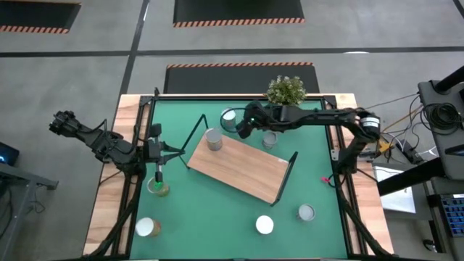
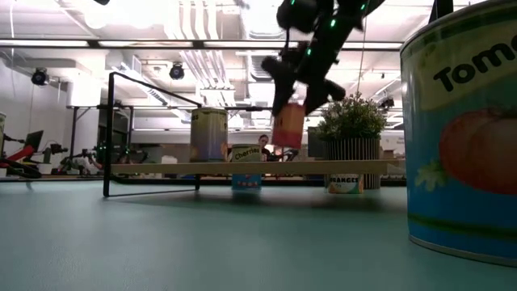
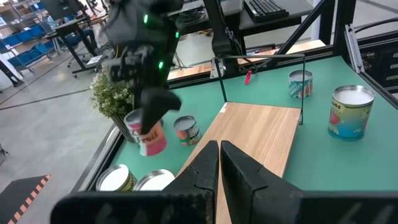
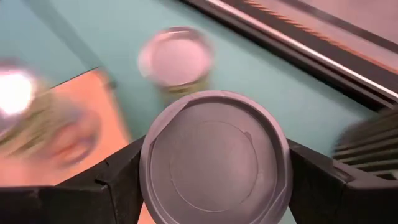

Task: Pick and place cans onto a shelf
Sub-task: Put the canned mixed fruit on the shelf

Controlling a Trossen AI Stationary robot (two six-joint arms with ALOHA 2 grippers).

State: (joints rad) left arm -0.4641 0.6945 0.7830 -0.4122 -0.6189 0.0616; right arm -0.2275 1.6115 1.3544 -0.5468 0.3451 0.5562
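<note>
The light-wood shelf stands in the middle of the green mat, and one can stands on its far left corner. My right gripper is shut on a pinkish can, above the mat just off the shelf's far edge. Other cans stand on the mat: a white-topped one and one under the right arm at the far side, a green one and a white one at the left, and two near the front. My left gripper is shut and empty, left of the shelf. My right gripper pinches the pinkish can between its two fingers, one on each opposite side of the wall just below the round top. The fingers come from above, slanting down. The can hangs slightly tilted below them, lifted clear of shelf and mat.
A potted green plant stands at the mat's far edge behind the right arm. Black wire loops rise at the shelf's two short ends. A large tomato can stands close to the low camera.
</note>
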